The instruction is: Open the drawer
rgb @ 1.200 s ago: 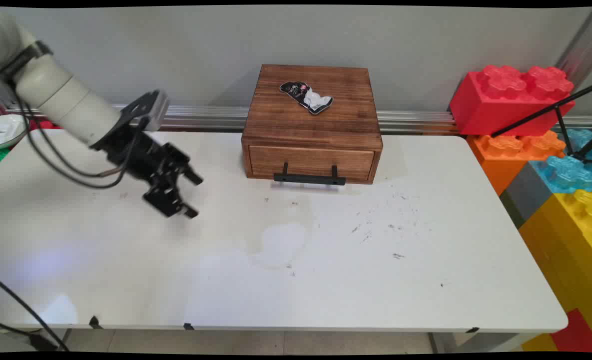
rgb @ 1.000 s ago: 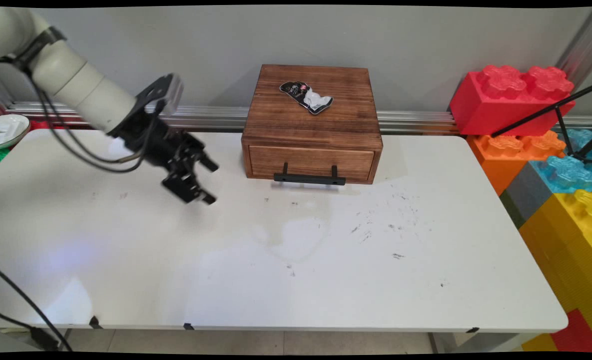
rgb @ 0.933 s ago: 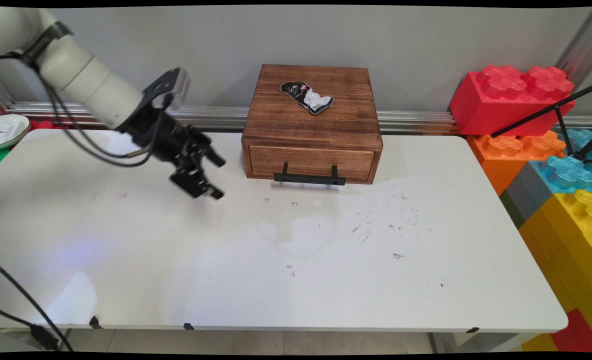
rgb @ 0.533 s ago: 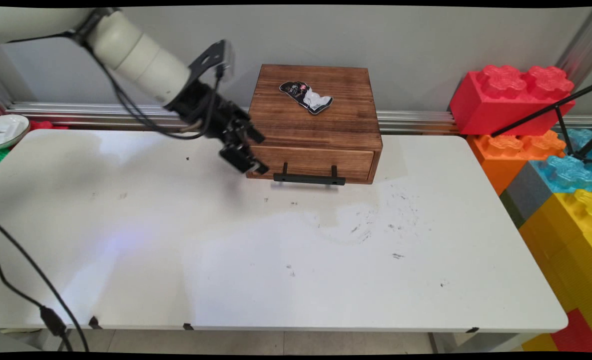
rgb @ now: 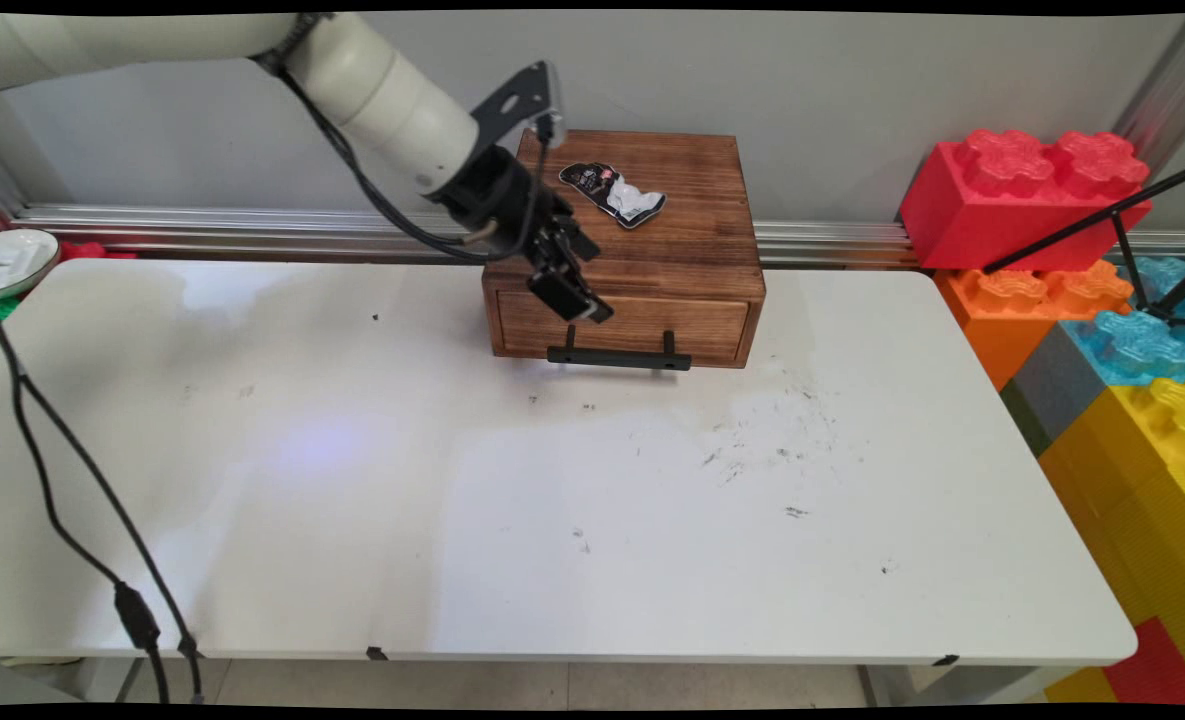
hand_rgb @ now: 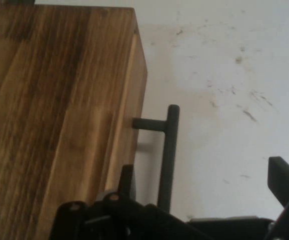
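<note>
Main view, end effector (rgb: 580,282) spread, over grainy wood box (rgb: 642,240)

robot lab: white arm (rgb: 392,85), bench table (rgb: 552,560)

I can read no lettering anywhere; the small black-and-white packet (rgb: 613,194) on the wooden drawer box (rgb: 642,262) carries print too small to make out.

Toy bricks (rgb: 1092,290), white dish (rgb: 10,258).
</note>
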`<state>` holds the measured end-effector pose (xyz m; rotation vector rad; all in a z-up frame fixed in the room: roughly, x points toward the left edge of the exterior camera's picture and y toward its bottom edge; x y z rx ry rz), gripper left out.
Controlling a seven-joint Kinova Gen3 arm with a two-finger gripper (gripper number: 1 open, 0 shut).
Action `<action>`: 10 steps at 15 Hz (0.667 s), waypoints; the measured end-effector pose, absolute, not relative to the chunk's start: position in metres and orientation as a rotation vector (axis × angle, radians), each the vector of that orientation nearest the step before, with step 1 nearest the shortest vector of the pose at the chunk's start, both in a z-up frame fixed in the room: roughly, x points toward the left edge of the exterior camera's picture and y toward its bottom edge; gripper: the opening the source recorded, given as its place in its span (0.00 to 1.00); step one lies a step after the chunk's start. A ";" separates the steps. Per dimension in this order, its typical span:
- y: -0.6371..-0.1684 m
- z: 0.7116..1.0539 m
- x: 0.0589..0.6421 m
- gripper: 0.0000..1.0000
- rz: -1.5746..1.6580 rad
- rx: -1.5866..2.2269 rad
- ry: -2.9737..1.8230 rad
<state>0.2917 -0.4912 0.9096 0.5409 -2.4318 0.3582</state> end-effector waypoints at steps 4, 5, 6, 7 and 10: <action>-0.506 0.891 0.274 1.00 0.382 0.507 -2.475; -0.509 0.885 0.271 1.00 0.386 0.496 -2.489; -0.511 0.880 0.268 1.00 0.389 0.486 -2.500; -0.512 0.873 0.265 1.00 0.388 0.474 -2.514; -0.513 0.858 0.259 1.00 0.386 0.439 -2.551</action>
